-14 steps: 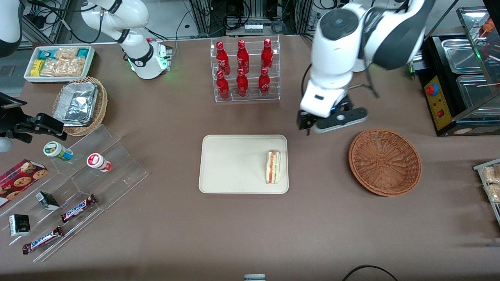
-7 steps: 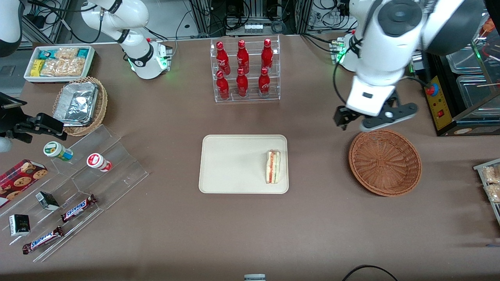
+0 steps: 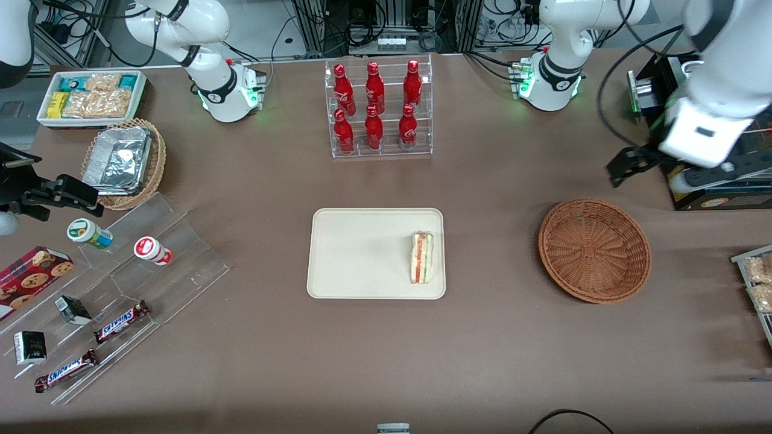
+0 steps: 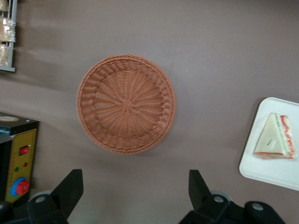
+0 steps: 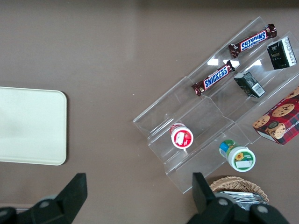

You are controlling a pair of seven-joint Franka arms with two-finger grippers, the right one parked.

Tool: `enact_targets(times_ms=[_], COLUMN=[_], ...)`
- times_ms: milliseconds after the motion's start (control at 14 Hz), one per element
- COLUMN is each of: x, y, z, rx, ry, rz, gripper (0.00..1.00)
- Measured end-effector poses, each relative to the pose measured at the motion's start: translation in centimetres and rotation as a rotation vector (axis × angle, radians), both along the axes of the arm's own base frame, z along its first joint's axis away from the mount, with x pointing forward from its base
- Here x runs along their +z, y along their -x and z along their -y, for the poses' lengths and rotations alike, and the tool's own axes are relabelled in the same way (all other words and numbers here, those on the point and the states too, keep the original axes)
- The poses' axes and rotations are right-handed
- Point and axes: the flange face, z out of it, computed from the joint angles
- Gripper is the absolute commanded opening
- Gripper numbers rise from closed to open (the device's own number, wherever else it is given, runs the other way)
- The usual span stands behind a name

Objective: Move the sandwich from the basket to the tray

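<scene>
The sandwich (image 3: 421,258) lies on the tray (image 3: 362,253), at the tray's end nearest the basket (image 3: 594,250). The round reddish-brown basket is empty. My left gripper (image 3: 630,164) hangs high above the table, farther from the front camera than the basket and toward the working arm's end, next to a black control box. It is open and empty. In the left wrist view the gripper (image 4: 134,191) has its two fingers wide apart over bare table, with the basket (image 4: 126,103), the sandwich (image 4: 275,142) and a corner of the tray (image 4: 275,173) in sight.
A clear rack of red bottles (image 3: 377,108) stands farther back than the tray. The black control box with a red button (image 3: 678,160) sits near the gripper. A clear stepped stand with snacks (image 3: 120,283), a tan foil basket (image 3: 123,163) and a white snack bin (image 3: 90,96) lie toward the parked arm's end.
My gripper has swung from beside the tray, past the basket's rim, toward the working arm's end of the table. The sandwich, tray and basket have not moved.
</scene>
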Motion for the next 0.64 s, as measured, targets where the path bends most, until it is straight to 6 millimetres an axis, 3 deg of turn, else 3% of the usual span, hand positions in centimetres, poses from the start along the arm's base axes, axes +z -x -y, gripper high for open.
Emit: enact_targets(times_ms=[143,643], x=[0.3,0.5], y=[0.7,1.4], z=[-1.8,-3.1], rx=[0.001,-0.045], ry=[0.013,0.021], rz=[-0.008,-0.021], gripper=[1.0,1.0])
